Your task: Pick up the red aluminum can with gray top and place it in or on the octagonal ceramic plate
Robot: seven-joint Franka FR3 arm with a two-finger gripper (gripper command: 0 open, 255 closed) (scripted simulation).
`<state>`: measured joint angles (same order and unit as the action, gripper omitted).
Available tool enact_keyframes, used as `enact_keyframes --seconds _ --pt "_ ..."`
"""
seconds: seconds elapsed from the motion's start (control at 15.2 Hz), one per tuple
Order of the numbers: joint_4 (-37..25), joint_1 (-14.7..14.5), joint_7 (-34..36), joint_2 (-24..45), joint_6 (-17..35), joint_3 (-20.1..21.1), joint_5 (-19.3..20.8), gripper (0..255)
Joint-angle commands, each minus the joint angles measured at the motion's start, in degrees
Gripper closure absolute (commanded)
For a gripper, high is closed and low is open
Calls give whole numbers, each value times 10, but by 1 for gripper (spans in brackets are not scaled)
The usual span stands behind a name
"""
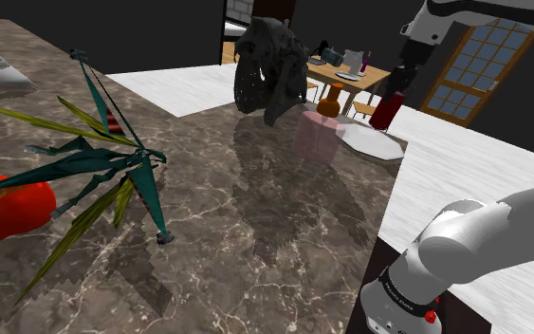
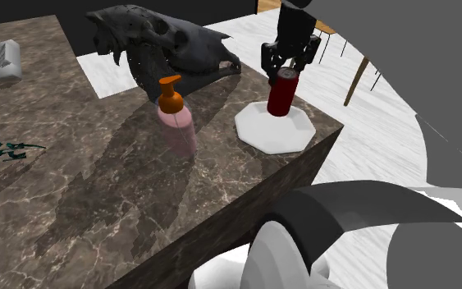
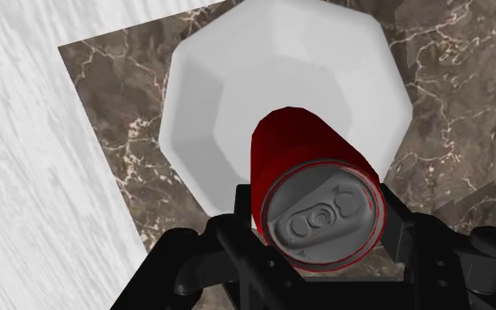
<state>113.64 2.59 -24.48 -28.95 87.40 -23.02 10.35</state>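
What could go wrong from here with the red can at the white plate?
1. The can, clasped by the fingers, seems nearer the plate's rim than its middle in the second exterior view; released there, it might tip.
2. The plate sits at the counter's corner, so a nudge could push it off.

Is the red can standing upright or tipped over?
Upright: the red can is vertical over the white plate, gray top up, clasped by the gripper.

A dark marble counter [image 1: 255,209] stands on pale floor [image 1: 189,90], with a wood-framed paned glass door beyond.
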Motion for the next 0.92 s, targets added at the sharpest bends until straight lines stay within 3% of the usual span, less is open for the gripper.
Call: enact_keyframes --seconds 0.0,0.66,0.86 --pt "19 1 3 -7 13 1 2 255" --pt "108 7 8 -23 86 -7 12 255" --pt "108 7 8 -23 86 -7 12 255"
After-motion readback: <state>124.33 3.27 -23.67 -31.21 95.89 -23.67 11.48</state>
